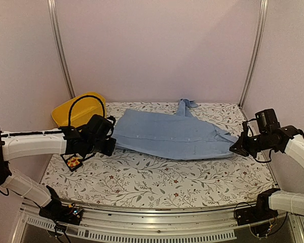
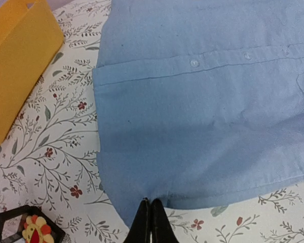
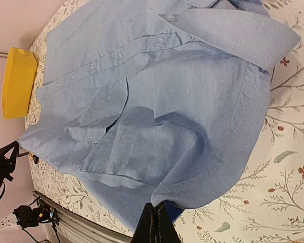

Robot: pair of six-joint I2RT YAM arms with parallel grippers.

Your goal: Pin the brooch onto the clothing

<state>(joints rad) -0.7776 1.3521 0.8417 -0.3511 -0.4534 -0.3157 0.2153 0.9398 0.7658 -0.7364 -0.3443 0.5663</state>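
Left wrist view: brooch (image 2: pixel 34 230) and black box (image 2: pixel 5 218) cut by bottom edge; clothing (image 2: pixel 202 116) runs off top and right edges. Brooch's back face hidden.

Top external: looks down from above and behind both arm bases toward the back wall, far enough to take in the whole floral table (image 1: pixel 157 187), with the shirt (image 1: pixel 167 134) mid-frame and the yellow basin (image 1: pixel 78 109) at upper left.

Left wrist: hangs close over the cloth, faces down past the left gripper (image 2: pixel 151 223) at bottom centre, fills most of the frame with the shirt's hem and buttons, catches the basin at upper left and the brooch (image 2: pixel 35 230) in a black box (image 2: pixel 5 225) at lower left.

Right wrist: sits farther back, rolled sideways, looks along the shirt from the right gripper (image 3: pixel 156 223) at bottom centre, basin small at left edge.

Shares shirt and basin across all three.
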